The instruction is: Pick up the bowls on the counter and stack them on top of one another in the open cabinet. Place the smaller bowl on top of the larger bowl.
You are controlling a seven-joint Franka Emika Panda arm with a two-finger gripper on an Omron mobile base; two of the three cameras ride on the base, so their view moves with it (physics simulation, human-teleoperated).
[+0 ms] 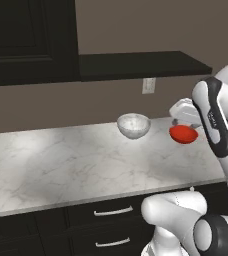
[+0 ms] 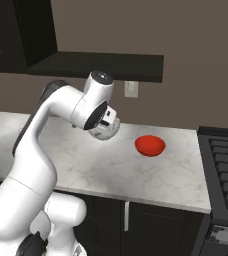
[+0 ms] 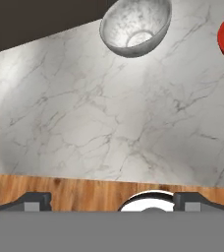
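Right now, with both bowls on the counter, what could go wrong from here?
The white speckled bowl and the red bowl sit close together, so reaching for one could nudge the other.
The open pincer is not lined up over either bowl, so a descent from here would likely miss.
The black shelf sits high, so its front edge may catch a lifted bowl.
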